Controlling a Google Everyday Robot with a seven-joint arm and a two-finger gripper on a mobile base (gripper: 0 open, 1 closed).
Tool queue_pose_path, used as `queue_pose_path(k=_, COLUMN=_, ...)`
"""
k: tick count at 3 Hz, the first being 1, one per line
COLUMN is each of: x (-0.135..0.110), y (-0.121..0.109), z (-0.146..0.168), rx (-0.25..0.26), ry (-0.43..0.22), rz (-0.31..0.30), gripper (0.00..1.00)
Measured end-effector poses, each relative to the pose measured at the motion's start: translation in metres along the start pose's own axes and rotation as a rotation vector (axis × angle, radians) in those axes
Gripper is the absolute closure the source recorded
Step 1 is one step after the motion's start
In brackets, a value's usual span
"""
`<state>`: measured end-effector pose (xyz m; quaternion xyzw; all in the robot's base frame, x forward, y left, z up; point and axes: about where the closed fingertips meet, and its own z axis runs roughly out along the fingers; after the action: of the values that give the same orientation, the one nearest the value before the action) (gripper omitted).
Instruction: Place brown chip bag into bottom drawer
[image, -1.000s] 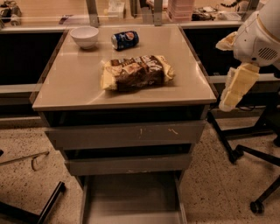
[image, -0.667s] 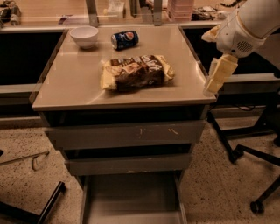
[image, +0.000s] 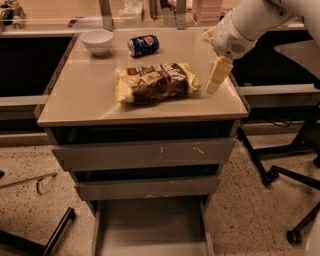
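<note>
1. Brown chip bag (image: 157, 82), crinkly, pale-ended: lying midway on beige cabinet top (image: 80, 100).
2. Pale gripper (image: 214, 84): hovering at that top's right edge, fully open and empty.
3. Risking foil slipping, or knocking blue soda can (image: 143, 45) at top's rear.
4. Risking overshooting open grey metal bottom drawer (image: 150, 225) below top.
</note>
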<state>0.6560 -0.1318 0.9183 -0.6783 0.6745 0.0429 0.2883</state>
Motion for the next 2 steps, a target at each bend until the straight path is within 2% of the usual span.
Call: queue_pose_path(k=2, x=-0.032, y=-0.015, z=0.06, rx=-0.098, ry=-0.035, rz=-0.075, gripper=0.0)
